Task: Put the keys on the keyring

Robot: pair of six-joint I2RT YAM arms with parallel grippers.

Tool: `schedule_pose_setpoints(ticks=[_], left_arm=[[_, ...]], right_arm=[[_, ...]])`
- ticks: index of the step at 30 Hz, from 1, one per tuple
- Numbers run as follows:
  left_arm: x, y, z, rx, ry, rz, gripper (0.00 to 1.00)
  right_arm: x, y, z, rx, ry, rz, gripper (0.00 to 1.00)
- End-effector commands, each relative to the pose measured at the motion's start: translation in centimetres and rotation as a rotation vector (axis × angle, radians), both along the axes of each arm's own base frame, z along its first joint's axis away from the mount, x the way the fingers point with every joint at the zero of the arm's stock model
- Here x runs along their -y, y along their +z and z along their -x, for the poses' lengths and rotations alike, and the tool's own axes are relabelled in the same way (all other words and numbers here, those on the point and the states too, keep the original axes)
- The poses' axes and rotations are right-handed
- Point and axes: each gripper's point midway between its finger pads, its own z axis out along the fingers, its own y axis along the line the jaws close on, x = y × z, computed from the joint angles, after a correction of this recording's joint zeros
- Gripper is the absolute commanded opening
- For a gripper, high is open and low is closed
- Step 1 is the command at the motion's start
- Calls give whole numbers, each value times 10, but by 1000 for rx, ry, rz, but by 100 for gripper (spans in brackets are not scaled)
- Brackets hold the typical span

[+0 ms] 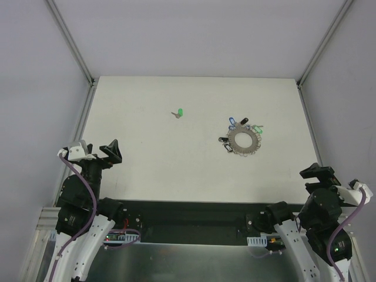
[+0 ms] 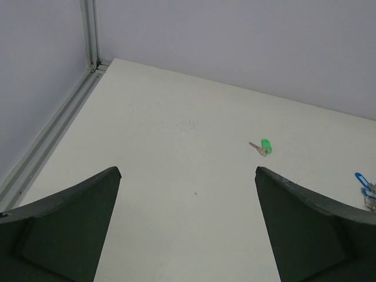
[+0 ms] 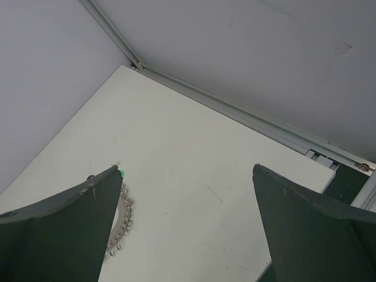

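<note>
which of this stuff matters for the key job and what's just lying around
For the job: keyring, loose green key, blue key and black key by the ring.
Just there: table, frame rails.

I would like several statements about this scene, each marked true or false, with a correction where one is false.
1. A green-headed key lies alone on the table, apart from the keyring. True.
2. The left pincer holds that key. False: it stands open and empty, and the key lies farther out on the table.
3. The right pincer is shut. False: it stands wide open and holds nothing.
4. A blue-headed key sits at the keyring's far rim. True.
</note>
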Motion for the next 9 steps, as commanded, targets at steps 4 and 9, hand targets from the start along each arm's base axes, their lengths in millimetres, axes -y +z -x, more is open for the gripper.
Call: schedule_pose_setpoints(ticks=[4,9], left_arm=[[2,14,0,66,-15,22,99],[4,16,0,74,-27,21,99]], right_arm=[[-2,9,3,83,31,-19,96],[-5,9,0,85,51,-17,96]])
